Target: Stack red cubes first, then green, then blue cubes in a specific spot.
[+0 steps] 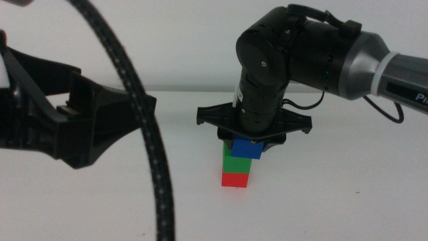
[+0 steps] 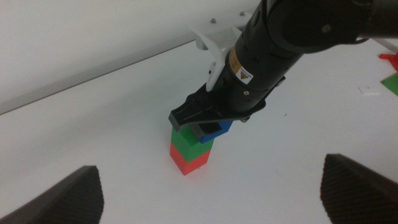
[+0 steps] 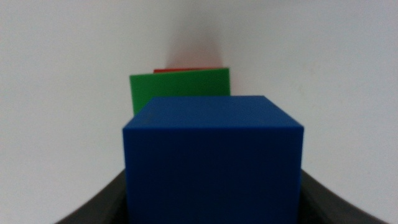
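Note:
The red cube [image 1: 235, 179] sits on the white table with the green cube [image 1: 233, 163] stacked on it. My right gripper [image 1: 251, 142] comes down from above, shut on the blue cube [image 1: 247, 148]. It holds the blue cube at the green cube's top, shifted a little to the right; I cannot tell whether they touch. The left wrist view shows the red cube [image 2: 186, 160], the green cube [image 2: 185, 142], the blue cube [image 2: 219, 130] and the right gripper [image 2: 202, 124]. The right wrist view shows blue [image 3: 211, 155] close up, with green [image 3: 180, 84] and red [image 3: 186, 70] behind. My left gripper [image 1: 87, 124] waits open at the left.
A black cable [image 1: 150, 140] arcs across the front left of the middle view. Small red [image 2: 388, 57] and green [image 2: 392, 84] pieces lie at the edge of the left wrist view. White tabletop surrounds the stack.

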You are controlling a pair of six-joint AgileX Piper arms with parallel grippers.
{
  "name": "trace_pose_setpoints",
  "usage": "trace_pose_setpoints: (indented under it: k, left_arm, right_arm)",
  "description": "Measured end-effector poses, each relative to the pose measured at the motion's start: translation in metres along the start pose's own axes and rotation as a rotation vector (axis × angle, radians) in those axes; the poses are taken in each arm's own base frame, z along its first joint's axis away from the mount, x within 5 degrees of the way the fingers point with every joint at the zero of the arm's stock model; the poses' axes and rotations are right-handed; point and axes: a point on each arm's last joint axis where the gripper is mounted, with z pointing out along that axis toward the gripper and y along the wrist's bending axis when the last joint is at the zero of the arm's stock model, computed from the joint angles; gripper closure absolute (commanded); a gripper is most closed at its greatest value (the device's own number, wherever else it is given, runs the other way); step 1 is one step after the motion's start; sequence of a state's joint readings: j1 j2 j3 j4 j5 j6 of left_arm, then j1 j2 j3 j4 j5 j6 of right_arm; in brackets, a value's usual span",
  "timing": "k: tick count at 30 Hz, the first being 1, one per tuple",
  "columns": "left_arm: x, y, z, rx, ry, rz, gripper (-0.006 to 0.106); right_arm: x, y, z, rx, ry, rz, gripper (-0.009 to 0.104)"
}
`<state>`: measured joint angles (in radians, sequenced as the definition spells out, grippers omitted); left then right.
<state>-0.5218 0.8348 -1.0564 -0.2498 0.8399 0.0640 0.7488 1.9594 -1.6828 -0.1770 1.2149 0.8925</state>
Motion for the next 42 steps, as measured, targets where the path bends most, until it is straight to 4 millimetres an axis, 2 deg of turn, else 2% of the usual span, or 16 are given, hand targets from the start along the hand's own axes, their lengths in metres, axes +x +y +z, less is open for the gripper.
trace_pose_setpoints:
  k: [13, 24, 39, 40, 42]
  left_arm:
    - [-0.002, 0.0, 0.0, -0.001, -0.019, 0.0, 0.007]
    - [-0.002, 0.0, 0.0, -0.001, -0.018, 0.0, 0.007]
    - [-0.002, 0.0, 0.0, -0.001, -0.018, 0.0, 0.007]
    - [-0.002, 0.0, 0.0, -0.001, -0.018, 0.0, 0.007]
    - [-0.002, 0.0, 0.0, -0.001, -0.018, 0.0, 0.007]
  right_arm:
    - [-0.001, 0.0, 0.006, 0.022, -0.004, -0.025, 0.087]
    - [-0.007, 0.008, 0.003, -0.016, -0.018, -0.042, 0.087]
    - [-0.007, 0.012, 0.014, 0.001, 0.005, -0.049, 0.086]
    - [-0.007, 0.012, 0.015, 0.003, 0.007, -0.049, 0.032]
    - [-0.007, 0.012, 0.017, 0.006, 0.01, -0.05, 0.021]
